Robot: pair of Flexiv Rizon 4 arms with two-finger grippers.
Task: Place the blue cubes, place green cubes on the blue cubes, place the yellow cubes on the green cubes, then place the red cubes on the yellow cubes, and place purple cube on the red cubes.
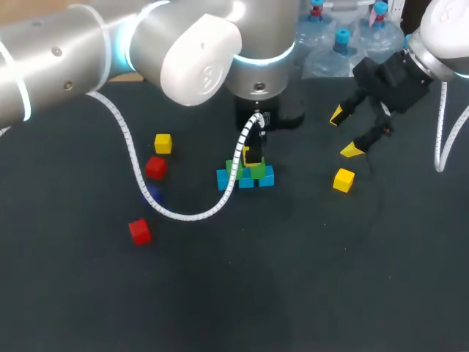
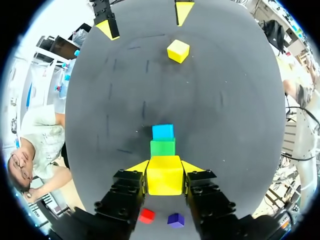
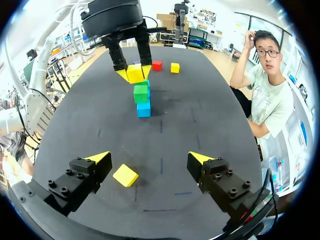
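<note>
The dark, matte desk (image 1: pixel 308 279) shows faint scuff marks. The left arm (image 1: pixel 88 51) reaches over its middle, trailing a white coiled cable (image 1: pixel 132 158). The left gripper (image 2: pixel 165 167) is clenched on a yellow cube (image 2: pixel 164 175), directly over the green cubes (image 2: pixel 163 147), which sit on the blue cubes (image 2: pixel 163 132). The right gripper (image 3: pixel 150 160) hangs spread wide, grasping nothing, over a second yellow cube (image 3: pixel 125 175) lying on the desk. Well apart on the stack's left lie a third yellow cube (image 1: pixel 163 143), a red cube (image 1: pixel 154 167), another red cube (image 1: pixel 139 231) and a purple cube (image 2: pixel 175 220).
</note>
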